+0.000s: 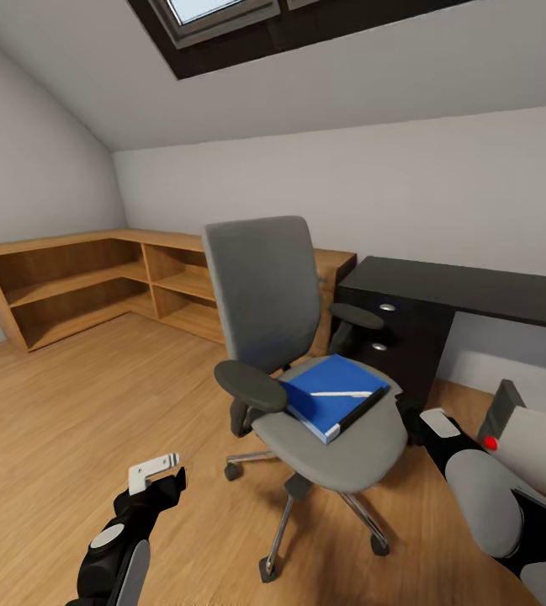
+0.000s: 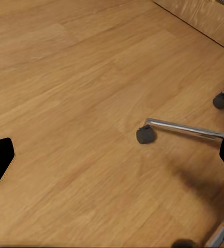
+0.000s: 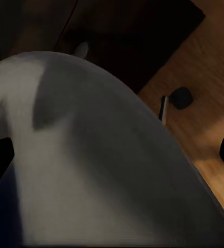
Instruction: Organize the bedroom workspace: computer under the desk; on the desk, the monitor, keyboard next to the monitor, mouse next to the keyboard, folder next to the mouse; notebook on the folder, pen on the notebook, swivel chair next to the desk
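You face the swivel chair (image 1: pixel 306 370), which stands just in front of the drawer end of the desk (image 1: pixel 466 290), its back toward the wooden shelving (image 1: pixel 79 282). The folder (image 1: pixel 331 394) lies flat on the chair's seat, with the notebook (image 1: pixel 363 406) showing as a dark edge on top of it and the pen (image 1: pixel 340 393) across the stack, so the chair is acting as a carrier for these three things.

Your right gripper (image 1: pixel 420 421) sits close against the seat's edge on the desk side of the chair. The right wrist view looks straight onto the grey seat (image 3: pixel 106 155), likely so you can reach the stack. I cannot tell how far its jaws are parted or whether they hold anything.

Your left gripper (image 1: pixel 156 473) hangs low over the floor (image 2: pixel 65 103), on the shelving side of the chair, near a caster (image 2: pixel 145 134). Its jaws look parted and empty, kept clear of the base.

The computer (image 1: pixel 533 438) rests on the floor beside the chair, below the desk's front edge.
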Controlling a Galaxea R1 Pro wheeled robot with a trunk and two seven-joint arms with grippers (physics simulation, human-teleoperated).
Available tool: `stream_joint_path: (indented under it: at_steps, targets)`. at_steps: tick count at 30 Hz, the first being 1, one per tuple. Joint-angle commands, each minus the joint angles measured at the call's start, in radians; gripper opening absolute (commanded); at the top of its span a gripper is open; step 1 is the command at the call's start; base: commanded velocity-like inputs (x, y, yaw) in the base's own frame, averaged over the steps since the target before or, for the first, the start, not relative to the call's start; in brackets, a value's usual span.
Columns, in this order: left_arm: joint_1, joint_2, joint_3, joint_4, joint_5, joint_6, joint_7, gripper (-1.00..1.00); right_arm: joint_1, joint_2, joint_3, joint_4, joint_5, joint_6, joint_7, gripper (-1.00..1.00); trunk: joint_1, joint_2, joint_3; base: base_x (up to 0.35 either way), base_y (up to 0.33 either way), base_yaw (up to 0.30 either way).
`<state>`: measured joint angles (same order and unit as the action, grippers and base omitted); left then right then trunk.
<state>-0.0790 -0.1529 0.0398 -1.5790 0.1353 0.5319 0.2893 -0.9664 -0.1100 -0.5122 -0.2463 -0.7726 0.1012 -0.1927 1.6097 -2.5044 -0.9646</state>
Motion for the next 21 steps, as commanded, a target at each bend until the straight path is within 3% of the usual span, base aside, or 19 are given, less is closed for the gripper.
stream_joint_path:
  at_steps: [1, 17, 21]
  targets:
    - [-0.001, -0.001, 0.000, -0.001, 0.010, 0.003, 0.007, 1.00, 0.000, 0.000, 0.000, -0.003, -0.008, 0.005, -0.005, 1.00, 0.000, 0.000, -0.002, 0.000, 0.000, 0.199]
    - [-0.001, -0.002, -0.001, 0.006, 0.010, 0.003, 0.007, 1.00, 0.000, 0.000, 0.001, -0.004, -0.008, 0.005, -0.002, 1.00, 0.000, 0.000, -0.014, 0.001, 0.000, 0.202]
    - [-0.001, -0.002, -0.001, 0.008, 0.010, 0.003, 0.007, 1.00, 0.000, 0.001, 0.001, -0.004, -0.008, 0.005, -0.001, 1.00, 0.000, 0.000, -0.017, 0.189, 0.000, 0.202]
